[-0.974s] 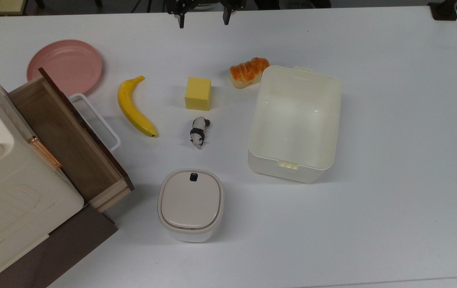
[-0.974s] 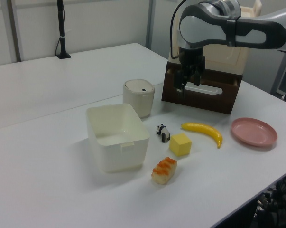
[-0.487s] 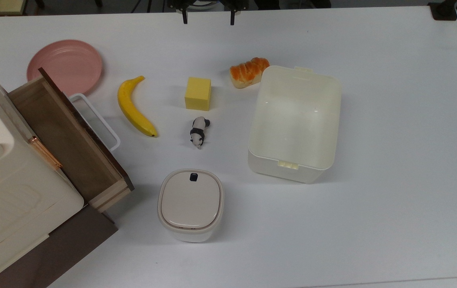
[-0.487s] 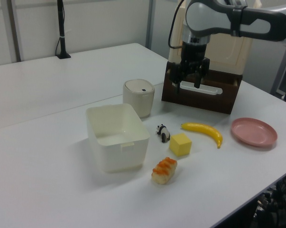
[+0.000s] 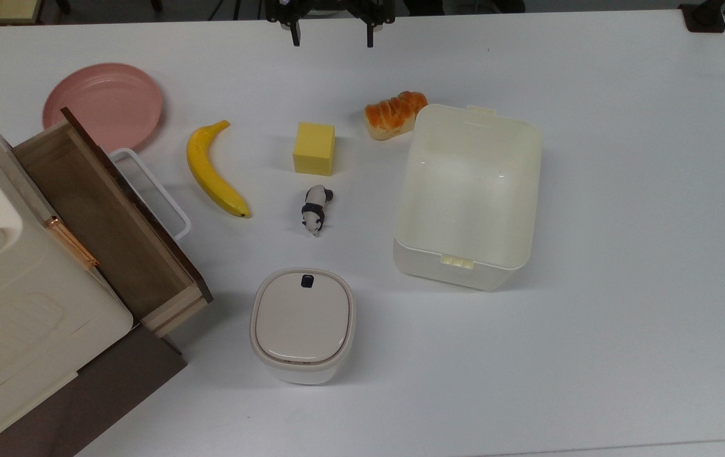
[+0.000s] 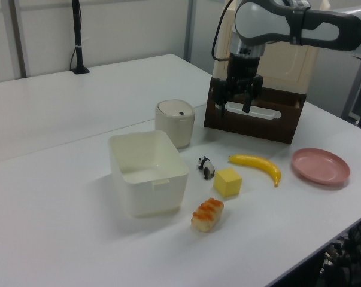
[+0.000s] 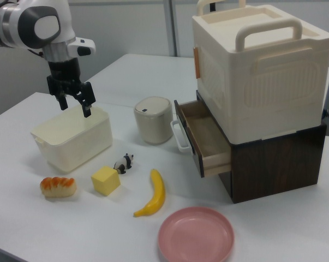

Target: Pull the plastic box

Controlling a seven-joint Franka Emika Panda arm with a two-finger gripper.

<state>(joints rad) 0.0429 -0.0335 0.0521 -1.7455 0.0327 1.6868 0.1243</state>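
The plastic box (image 5: 467, 190) is a large cream-white open tub with nothing in it, standing right of centre on the white table; it also appears in the left view (image 6: 150, 194) and the right view (image 7: 71, 139). My gripper (image 5: 333, 42) hangs open and holds nothing, high above the table at the top view's upper edge, well apart from the box. In the left view the gripper (image 6: 234, 107) appears in front of the drawer. In the right view the gripper (image 7: 76, 108) hovers over the box's far rim without touching it.
A bread roll (image 5: 395, 114) lies against the box's corner. A yellow block (image 5: 314, 148), a panda figure (image 5: 315, 209), a banana (image 5: 213, 168) and a pink plate (image 5: 103, 105) lie at the top view's left. A lidded white container (image 5: 302, 325) and a cabinet with an open drawer (image 5: 102, 216) stand nearby.
The gripper has shifted a little to the top view's right, and its wrist has turned, so both fingers now show apart in the left view. The box has not moved.
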